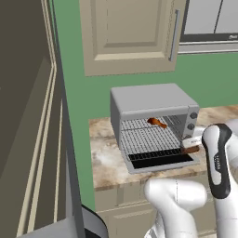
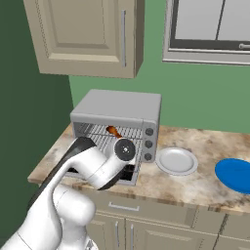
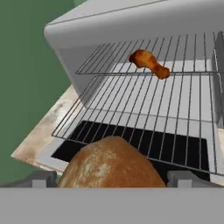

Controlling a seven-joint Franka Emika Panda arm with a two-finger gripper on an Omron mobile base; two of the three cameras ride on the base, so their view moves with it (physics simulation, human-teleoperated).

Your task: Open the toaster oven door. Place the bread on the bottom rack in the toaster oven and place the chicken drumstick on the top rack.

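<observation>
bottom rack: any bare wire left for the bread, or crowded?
The bottom rack is bare wire right across, bordered by the oven's side walls and the open toaster oven door in front. The top rack is free except where the chicken drumstick lies. The bread sits between the open pincer tips, over the door.

The arm [image 1: 186, 204] is made of glossy white rounded shells with bulbous joints. A black band runs along one link [image 1: 222, 160], bearing small pale lettering too fine to read. A dark round cap [image 2: 125, 149] sits near the wrist.
</observation>
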